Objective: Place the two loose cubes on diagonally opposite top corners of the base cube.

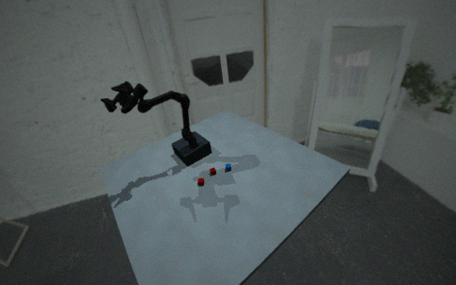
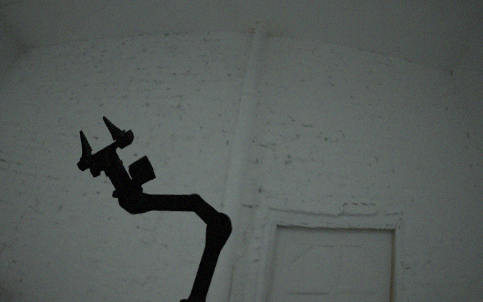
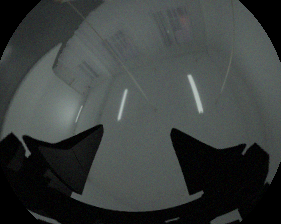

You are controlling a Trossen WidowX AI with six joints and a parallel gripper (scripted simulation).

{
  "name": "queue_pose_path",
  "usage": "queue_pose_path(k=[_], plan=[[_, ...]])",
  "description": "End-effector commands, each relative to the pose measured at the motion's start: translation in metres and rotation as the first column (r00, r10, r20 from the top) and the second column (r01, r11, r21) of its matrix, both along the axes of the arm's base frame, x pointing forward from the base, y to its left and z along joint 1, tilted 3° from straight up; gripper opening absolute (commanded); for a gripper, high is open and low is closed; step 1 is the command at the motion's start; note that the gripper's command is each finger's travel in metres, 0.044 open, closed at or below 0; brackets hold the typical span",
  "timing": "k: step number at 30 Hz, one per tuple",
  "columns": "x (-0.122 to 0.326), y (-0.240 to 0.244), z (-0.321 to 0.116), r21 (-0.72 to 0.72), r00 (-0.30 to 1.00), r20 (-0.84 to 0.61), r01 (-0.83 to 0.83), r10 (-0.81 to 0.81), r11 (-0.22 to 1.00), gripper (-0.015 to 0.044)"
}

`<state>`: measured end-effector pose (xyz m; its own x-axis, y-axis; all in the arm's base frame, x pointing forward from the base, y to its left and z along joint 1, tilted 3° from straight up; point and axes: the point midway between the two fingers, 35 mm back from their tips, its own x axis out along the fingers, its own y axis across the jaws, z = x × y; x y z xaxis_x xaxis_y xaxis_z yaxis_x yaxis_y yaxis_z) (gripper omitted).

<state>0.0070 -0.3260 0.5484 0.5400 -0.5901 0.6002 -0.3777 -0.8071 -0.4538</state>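
Two red cubes (image 1: 200, 181) (image 1: 212, 171) and a blue cube (image 1: 228, 167) sit apart in a short row on the pale blue table (image 1: 267, 203), just in front of the arm's base (image 1: 192, 148). I cannot tell which one is the fixed base cube. My gripper (image 1: 107, 94) (image 2: 93, 125) (image 3: 138, 131) is open and empty. It is raised high, well above and to the left of the cubes, with its fingers pointing up and away from the table. The wrist view shows only the two dark fingers against the ceiling and walls, and no cube.
The arm's dark shadow falls across the table around the cubes. A standing mirror (image 1: 362, 94) and a plant (image 1: 434, 90) are beyond the table's right edge. A door is behind the arm. Dark floor surrounds the table.
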Motion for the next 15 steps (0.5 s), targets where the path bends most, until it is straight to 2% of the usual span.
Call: queue_pose_path(k=[1,5,10,15], plan=[[0.001,-0.001,-0.001,0.01,1.0,0.008,-0.007,0.007,1.0,0.0374],[0.019,-0.028,-0.019,0.199,0.978,0.173,-0.154,0.12,0.968,0.0269],[0.056,-0.061,-0.056,0.433,0.889,0.418,-0.378,0.189,0.818,0.0265],[0.102,-0.082,-0.101,0.588,0.776,0.617,-0.567,0.133,0.578,0.0265]])
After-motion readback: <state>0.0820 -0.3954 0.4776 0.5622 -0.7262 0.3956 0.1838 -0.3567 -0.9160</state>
